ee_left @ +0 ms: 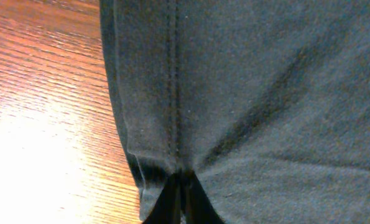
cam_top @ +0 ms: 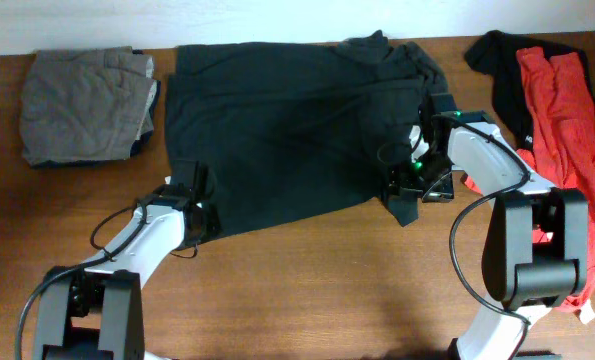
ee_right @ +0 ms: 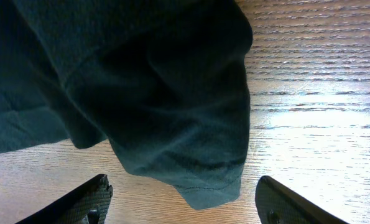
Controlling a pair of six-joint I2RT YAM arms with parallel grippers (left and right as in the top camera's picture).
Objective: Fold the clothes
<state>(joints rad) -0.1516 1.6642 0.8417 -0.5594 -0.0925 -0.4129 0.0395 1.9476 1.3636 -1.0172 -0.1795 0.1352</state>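
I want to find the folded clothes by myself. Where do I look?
Start at the wooden table and go to its far left corner. Left of the big spread-out black T-shirt lies a grey-brown pile, the only clothes neatly folded.

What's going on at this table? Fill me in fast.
Two robot arms are working on a black shirt spread across the table. The left arm has its jaws pinched shut on the shirt's hem near its lower left corner. The right arm sits at the shirt's right side, jaws open, with a sleeve lying just ahead of them, not gripped. A folded grey pile sits at the far left; a red shirt and another black garment wait at the right.
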